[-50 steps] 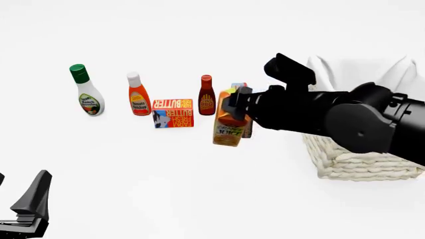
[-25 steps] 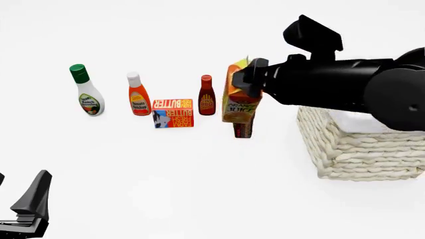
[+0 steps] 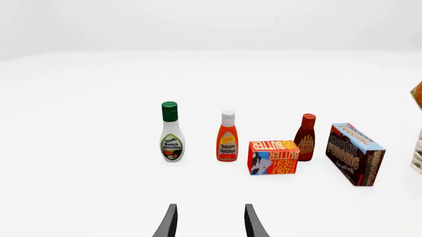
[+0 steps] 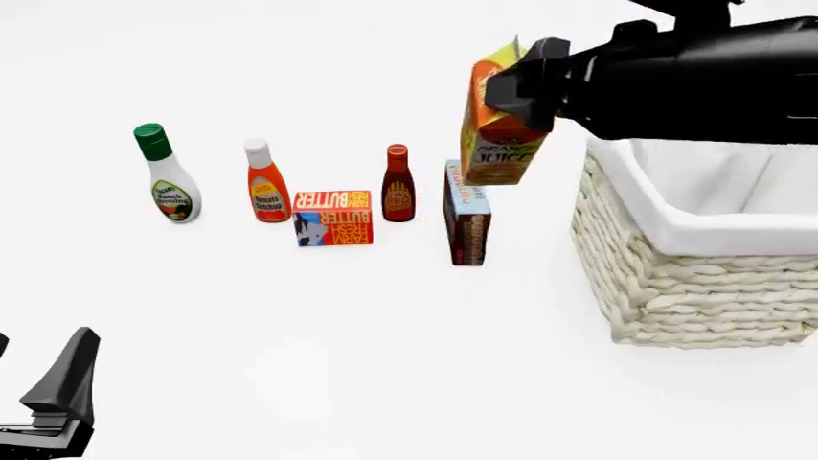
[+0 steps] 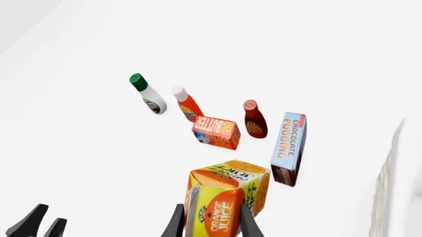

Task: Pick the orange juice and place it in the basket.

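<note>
My right gripper (image 4: 511, 91) is clamped on the orange juice (image 4: 501, 125), its fingers (image 5: 177, 223) pressed against the carton's sides near the gable top. The carton hangs in the air, tilted, just left of the basket (image 4: 677, 278) and above the pudding box (image 4: 465, 225). Half a second ago it hung lower, in front of that box; now it has risen above the basket's rim and moved nearer to it. My left gripper (image 3: 208, 223) sits well left of the basket, jaws apart and holding nothing. My arm hides the basket's far rim, and the picture edge cuts off its right side.
</note>
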